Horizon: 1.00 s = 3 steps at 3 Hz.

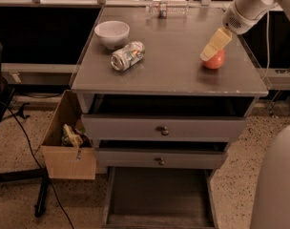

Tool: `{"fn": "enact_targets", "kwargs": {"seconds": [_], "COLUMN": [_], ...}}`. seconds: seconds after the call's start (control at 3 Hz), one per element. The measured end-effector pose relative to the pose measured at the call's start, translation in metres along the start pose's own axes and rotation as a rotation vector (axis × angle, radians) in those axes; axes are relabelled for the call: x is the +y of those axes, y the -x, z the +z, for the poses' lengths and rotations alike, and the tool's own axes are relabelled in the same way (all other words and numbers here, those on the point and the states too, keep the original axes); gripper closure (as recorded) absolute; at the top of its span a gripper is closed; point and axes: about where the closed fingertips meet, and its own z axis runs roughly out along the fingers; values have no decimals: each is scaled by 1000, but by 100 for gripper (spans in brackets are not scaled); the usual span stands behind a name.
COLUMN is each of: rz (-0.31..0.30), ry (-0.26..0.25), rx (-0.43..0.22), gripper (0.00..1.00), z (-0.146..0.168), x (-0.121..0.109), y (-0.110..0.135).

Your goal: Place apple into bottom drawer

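Apple: the apple (216, 61) is seen resting on the cabinet top (173, 56), near its right edge (not lifted).
Gripper: the gripper (211, 51) is held over the cabinet top's right side, against the apple's upper left; whether it is open or closed cannot be told.
Bottom drawer: the bottom drawer (159, 194) is pulled out, low beneath the cabinet top; no apple is seen in it.
Done: drawer open, gripper at the apple.
Left: grasping, lifting, lowering and releasing are judged outstanding.

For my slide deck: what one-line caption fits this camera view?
Gripper at the apple on the cabinet top; bottom drawer open below.
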Motion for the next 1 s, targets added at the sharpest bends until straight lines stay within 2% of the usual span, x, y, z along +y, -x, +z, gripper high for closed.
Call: {"fn": "enact_targets", "kwargs": {"seconds": [0.67,1.0], "rz": [-17,-63], "ry": [65,128], "rx": [15,-23], "gripper": [0,0], "z": [-1,1], "x": [17,31], "y": [-19,-19]}}
